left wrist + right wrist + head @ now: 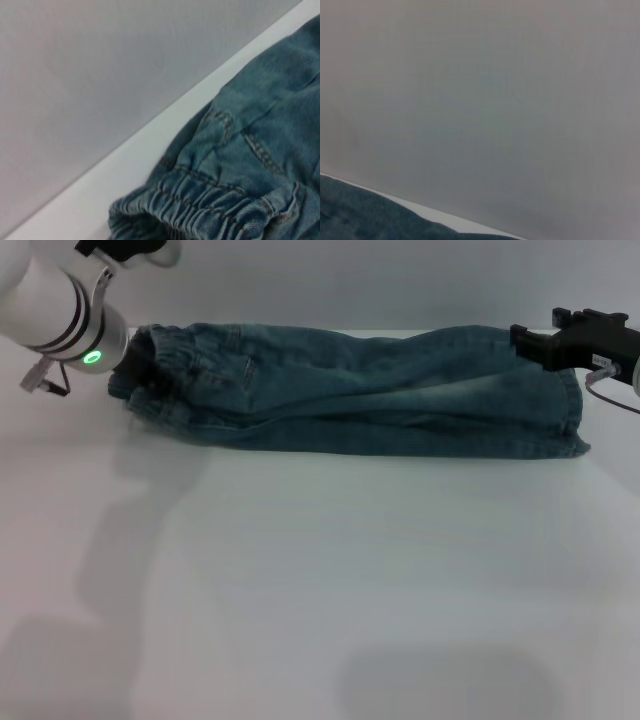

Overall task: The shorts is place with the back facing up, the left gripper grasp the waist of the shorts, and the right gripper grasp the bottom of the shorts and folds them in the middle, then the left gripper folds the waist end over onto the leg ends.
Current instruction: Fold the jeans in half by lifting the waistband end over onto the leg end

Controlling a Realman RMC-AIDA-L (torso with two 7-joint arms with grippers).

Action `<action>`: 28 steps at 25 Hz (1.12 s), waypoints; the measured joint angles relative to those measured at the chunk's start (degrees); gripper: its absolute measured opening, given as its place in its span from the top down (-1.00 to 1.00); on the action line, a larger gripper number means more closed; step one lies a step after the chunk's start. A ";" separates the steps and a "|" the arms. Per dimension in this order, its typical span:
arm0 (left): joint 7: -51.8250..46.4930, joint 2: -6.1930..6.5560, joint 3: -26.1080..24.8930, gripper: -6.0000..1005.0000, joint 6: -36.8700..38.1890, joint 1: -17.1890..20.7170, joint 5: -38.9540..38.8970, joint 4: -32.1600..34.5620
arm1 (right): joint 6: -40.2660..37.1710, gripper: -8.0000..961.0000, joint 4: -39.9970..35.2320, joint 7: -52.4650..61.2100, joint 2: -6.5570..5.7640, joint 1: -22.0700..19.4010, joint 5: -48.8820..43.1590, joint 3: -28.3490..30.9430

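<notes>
The shorts (pixel 350 390) are lying along the far edge of the worktop (pixel 320 590), already doubled lengthwise into one long band, so the fold down the middle is looking done. The gathered elastic waist (pixel 165 370) is sitting toward the far left corner and the leg ends (pixel 572 410) toward the far right corner. The left gripper (pixel 130 360) is pressing in at the waist, its tips buried in the denim, so I cannot tell whether its jaws are clenched on the cloth or released. The right gripper (pixel 530 345) is hanging at the far side of the leg ends, touching or just over the fabric; its jaws are part open, not grasping the hem. By my reckoning the second fold is coming up: the left gripper needs a firm hold on the waist, then a lift and a carry across toward the hems.
</notes>
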 joint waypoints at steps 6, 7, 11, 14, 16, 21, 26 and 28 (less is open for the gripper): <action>-2.05 -0.07 3.37 0.89 1.83 -0.20 -0.22 4.51 | 0.33 -0.25 0.38 -0.03 -0.02 0.08 -0.06 0.00; -3.25 -0.14 5.46 0.89 3.60 -0.28 -0.24 8.96 | 0.42 -0.26 0.38 -0.04 -0.02 0.20 -0.06 0.00; -5.21 -0.26 8.56 0.89 7.27 -1.01 -0.24 16.50 | 0.93 -0.26 0.37 -0.06 0.02 0.83 -0.02 0.00; -5.95 -0.29 9.75 0.89 9.08 -1.06 -0.24 20.37 | 2.13 -0.26 0.67 -0.07 0.14 1.64 0.00 0.00; -6.42 -0.32 10.34 0.89 10.54 -1.06 -0.24 23.33 | 2.73 -0.26 1.26 -0.08 0.18 2.25 0.02 -0.15; -7.63 -0.37 12.33 0.89 13.64 -1.06 -0.24 30.22 | 4.98 -0.26 2.16 -0.10 0.19 3.63 -0.18 -2.07; -8.52 -0.44 13.96 0.89 16.12 -1.05 -0.22 35.15 | 5.69 -0.26 2.10 -0.10 0.08 4.67 -0.34 -5.29; -9.02 -0.44 14.52 0.89 16.98 -1.05 -0.20 37.20 | 5.76 -0.26 1.73 -0.10 0.02 5.16 -0.39 -8.30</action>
